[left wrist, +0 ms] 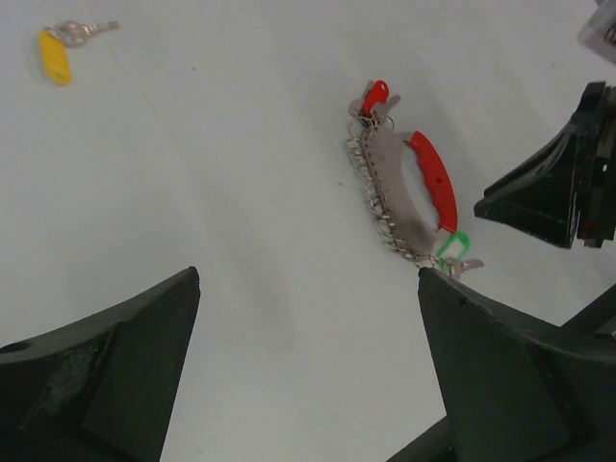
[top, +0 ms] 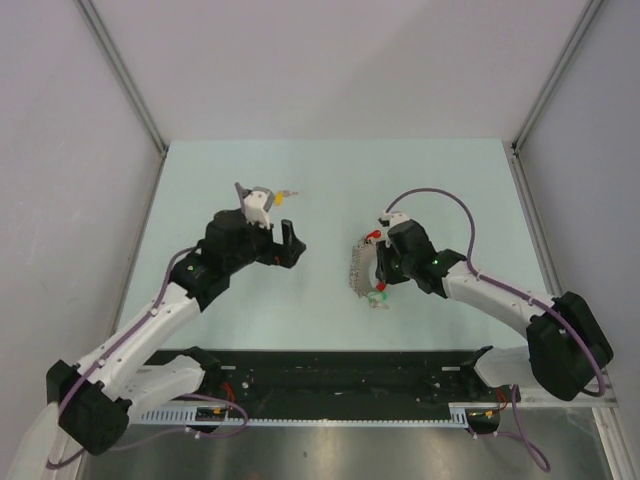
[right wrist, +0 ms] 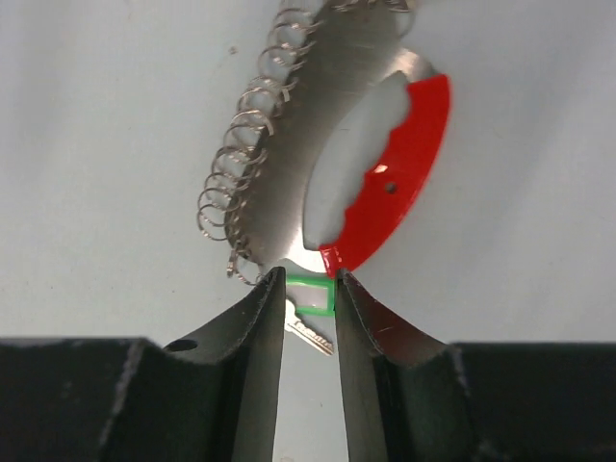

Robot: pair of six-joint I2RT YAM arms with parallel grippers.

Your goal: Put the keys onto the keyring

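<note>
Pale green table [top: 330,170], white walls. We see the right gripper [right wrist: 310,279], jaws partly apart short of the green key [left wrist: 454,243] at the near end of the keyring [right wrist: 395,183]; they do not pinch it. The left gripper [left wrist: 308,274], jaws wide, sits nearer the loose yellow key [left wrist: 54,56].

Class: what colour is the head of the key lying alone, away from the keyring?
Yellow; the lone key shows best in the left wrist view.

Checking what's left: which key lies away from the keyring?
The yellow key, lying alone far from it; the red key and green key sit right at the two ends of the keyring.
</note>
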